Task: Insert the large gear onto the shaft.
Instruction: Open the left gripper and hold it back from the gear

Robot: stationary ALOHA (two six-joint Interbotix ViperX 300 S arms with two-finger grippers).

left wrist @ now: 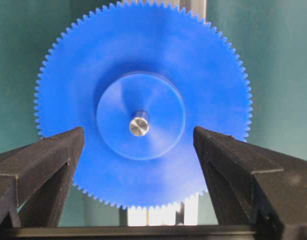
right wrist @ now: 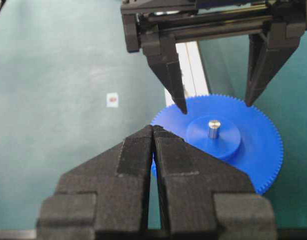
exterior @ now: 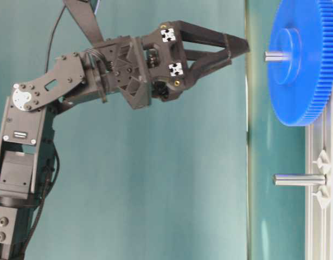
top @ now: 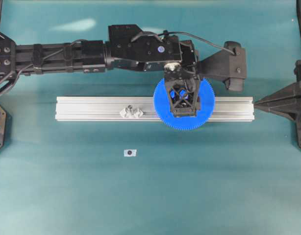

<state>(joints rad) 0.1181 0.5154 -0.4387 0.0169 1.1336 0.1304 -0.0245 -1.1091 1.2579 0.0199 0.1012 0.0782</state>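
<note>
The large blue gear [top: 205, 113] lies flat over the aluminium rail, seated on a shaft whose silver tip [left wrist: 139, 126] pokes up through the hub. The gear [exterior: 299, 70] and the pin tip [right wrist: 213, 128] also show in the table-level and right wrist views. My left gripper [top: 184, 105] hangs just above the gear, open and empty. Its fingers [left wrist: 56, 152] stand either side of the hub, apart from the gear [left wrist: 143, 60]. My right gripper [right wrist: 152, 131] is shut and empty, just off the rail's right end [top: 258, 103].
The long grooved rail [top: 91, 108] lies across the table's middle. A second bare silver pin with diamond-shaped mounts [top: 131, 112] stands on it left of the gear and shows in the table-level view [exterior: 299, 179]. A small white tag [top: 130, 152] lies in front of the rail.
</note>
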